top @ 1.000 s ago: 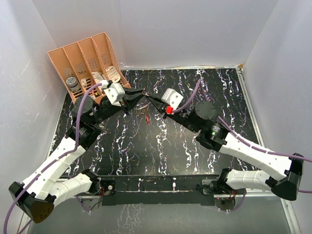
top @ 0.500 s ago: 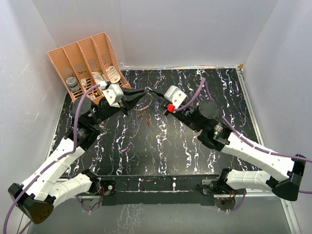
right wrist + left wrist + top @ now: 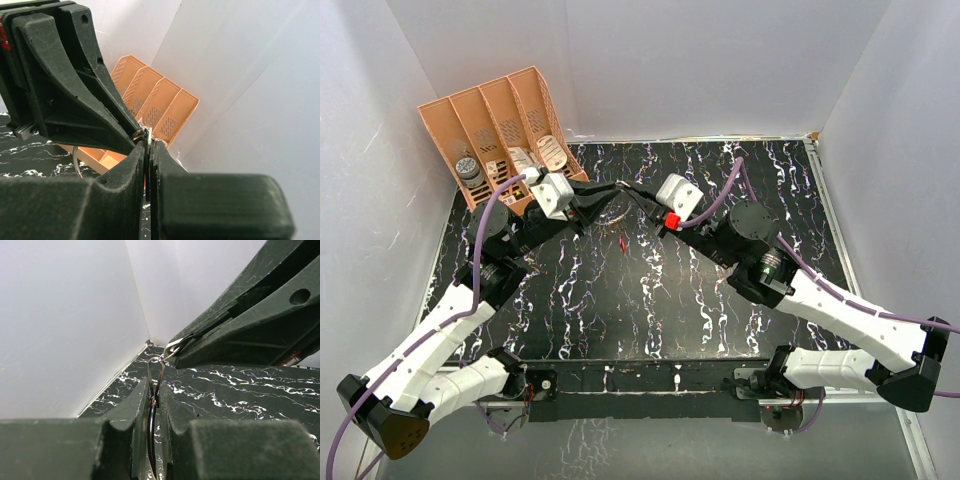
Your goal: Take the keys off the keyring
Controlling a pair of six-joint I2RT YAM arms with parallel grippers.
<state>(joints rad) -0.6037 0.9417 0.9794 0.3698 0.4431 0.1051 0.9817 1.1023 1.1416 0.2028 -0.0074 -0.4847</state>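
Note:
My left gripper (image 3: pixel 602 200) is shut on the keyring (image 3: pixel 154 385), a thin wire loop standing edge-on between its fingers (image 3: pixel 177 405). The ring shows faintly in the top view (image 3: pixel 615 212). My right gripper (image 3: pixel 627 190) meets the left one tip to tip above the table. It is shut on a small silver metal piece (image 3: pixel 173 346) at the top of the ring. In the right wrist view that gripper (image 3: pixel 148 145) pinches the thin metal piece, with a red sliver in the gap. A red-headed key (image 3: pixel 623 243) lies just below the two grippers; I cannot tell if it hangs or rests.
An orange slotted rack (image 3: pixel 500 125) with small items stands at the back left, close behind the left gripper; it also shows in the right wrist view (image 3: pixel 160 102). White walls (image 3: pixel 670 60) enclose the black marbled table (image 3: pixel 720 300).
My right gripper has moved up slightly, staying at the left gripper's tip at the ring. The left gripper has barely shifted. The red key has stayed in place.

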